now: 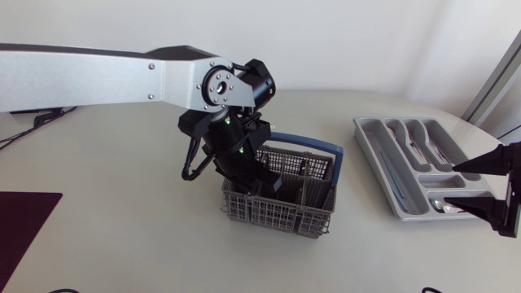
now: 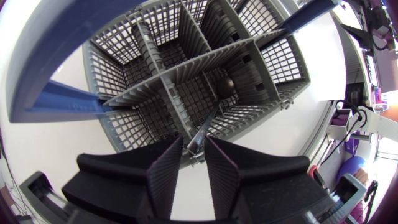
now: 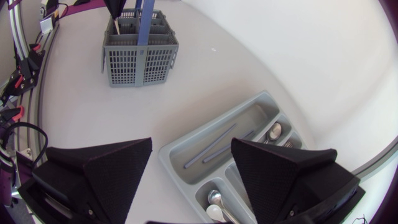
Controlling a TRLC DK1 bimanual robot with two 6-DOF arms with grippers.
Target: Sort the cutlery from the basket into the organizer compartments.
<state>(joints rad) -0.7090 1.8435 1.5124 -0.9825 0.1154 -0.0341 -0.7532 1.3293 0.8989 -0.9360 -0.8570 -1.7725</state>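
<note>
From above we look down at a slant on part of the table [image 1: 122, 236]. Our left wrist camera stares straight down, very close, into the basket [image 2: 186, 81] under the left gripper [image 2: 194, 152]; our right one sits higher, facing the organizer [image 3: 249, 118] ahead of the right gripper [image 3: 191, 140] — all three share the basket.

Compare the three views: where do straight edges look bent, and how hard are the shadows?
Left wrist view: the fisheye bows the walls of the basket and its blue handle. Right wrist view: the rim of the organizer bends slightly, and the edge of the table arcs. Head view: lines stay straight; soft light, only a faint shadow beside the basket.
</note>
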